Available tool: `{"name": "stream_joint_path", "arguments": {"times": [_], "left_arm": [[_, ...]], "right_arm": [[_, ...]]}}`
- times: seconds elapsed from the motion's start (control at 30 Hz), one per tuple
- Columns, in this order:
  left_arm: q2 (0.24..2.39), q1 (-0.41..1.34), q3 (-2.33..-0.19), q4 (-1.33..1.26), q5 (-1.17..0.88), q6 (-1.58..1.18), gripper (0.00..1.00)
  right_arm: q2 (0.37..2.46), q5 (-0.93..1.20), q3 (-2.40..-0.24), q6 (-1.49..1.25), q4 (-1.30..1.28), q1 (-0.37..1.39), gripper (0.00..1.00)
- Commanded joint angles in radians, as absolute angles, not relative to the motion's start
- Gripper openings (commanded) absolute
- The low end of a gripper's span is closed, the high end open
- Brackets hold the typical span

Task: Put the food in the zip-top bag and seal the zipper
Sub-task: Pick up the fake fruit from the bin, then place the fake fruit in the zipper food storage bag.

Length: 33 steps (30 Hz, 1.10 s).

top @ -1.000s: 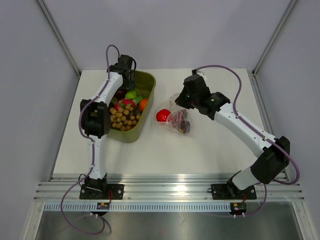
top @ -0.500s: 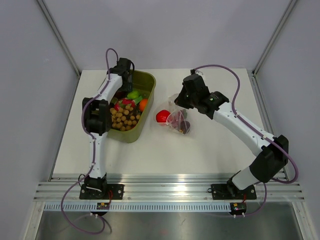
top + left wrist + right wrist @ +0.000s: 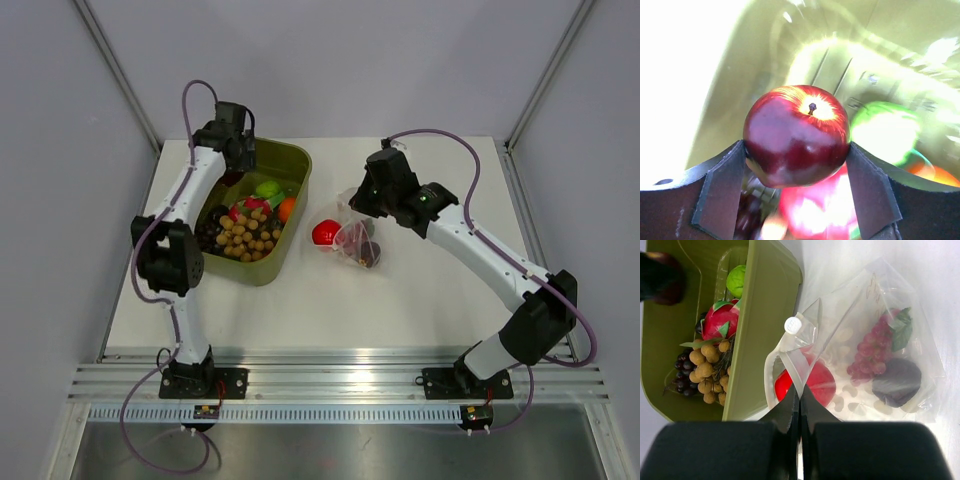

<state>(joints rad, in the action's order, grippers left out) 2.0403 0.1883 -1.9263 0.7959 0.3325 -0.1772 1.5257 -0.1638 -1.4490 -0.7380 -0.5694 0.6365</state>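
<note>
L claw (image 3: 796,148) gripping; R claw (image 3: 800,401) pinched shut.

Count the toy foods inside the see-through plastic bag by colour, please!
Red, a glossy round toy fruit: 1
Pinkish purple, a toy grape bunch with a green leaf: 1
Dark purple, a smooth round toy fruit: 1
Total in the clear crinkly plastic bag: 3

Top camera looks down from high behind; both close-in wrist cameras share the tub (image 3: 260,274).
</note>
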Motion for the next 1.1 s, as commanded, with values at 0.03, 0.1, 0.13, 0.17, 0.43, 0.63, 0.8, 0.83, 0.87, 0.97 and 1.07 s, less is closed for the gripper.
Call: {"name": "stream_joint_path", "arguments": {"times": [0.03,0.1,0.13,0.17,0.43,0.63,0.8,0.83,0.87,0.97,1.07], "left_arm": [[1.804,0.19,-1.931,0.808,0.276,-0.21,0.32],[1.738,0.192,-1.913,0.822,0.224,-0.228,0.32],[1.715,0.193,-1.876,0.819,0.159,-0.23,0.32],[1.691,0.198,-1.859,0.819,0.132,-0.241,0.32],[1.479,0.27,-1.668,0.79,-0.222,-0.307,0.33],[1.404,0.334,-1.491,0.668,-0.478,-0.394,0.33],[1.402,0.38,-1.361,0.468,-0.65,-0.543,0.33],[1.407,0.393,-1.355,0.459,-0.65,-0.549,0.33],[1.411,0.403,-1.356,0.453,-0.649,-0.557,0.33],[1.44,0.436,-1.373,0.431,-0.647,-0.568,0.33],[1.488,0.448,-1.391,0.411,-0.646,-0.583,0.33]], "right_arm": [[1.493,-0.176,-1.471,-0.735,-0.537,0.634,0.0],[1.494,-0.178,-1.471,-0.738,-0.537,0.634,0.0],[1.493,-0.17,-1.47,-0.739,-0.534,0.634,0.0],[1.493,-0.17,-1.468,-0.741,-0.531,0.634,0.0],[1.502,-0.17,-1.45,-0.744,-0.515,0.634,0.0],[1.506,-0.172,-1.456,-0.747,-0.514,0.634,0.0],[1.502,-0.172,-1.46,-0.747,-0.512,0.634,0.0],[1.502,-0.17,-1.462,-0.749,-0.514,0.634,0.0],[1.5,-0.17,-1.46,-0.749,-0.512,0.634,0.0],[1.497,-0.166,-1.46,-0.752,-0.511,0.634,0.0],[1.49,-0.156,-1.456,-0.753,-0.499,0.632,0.0]]}}
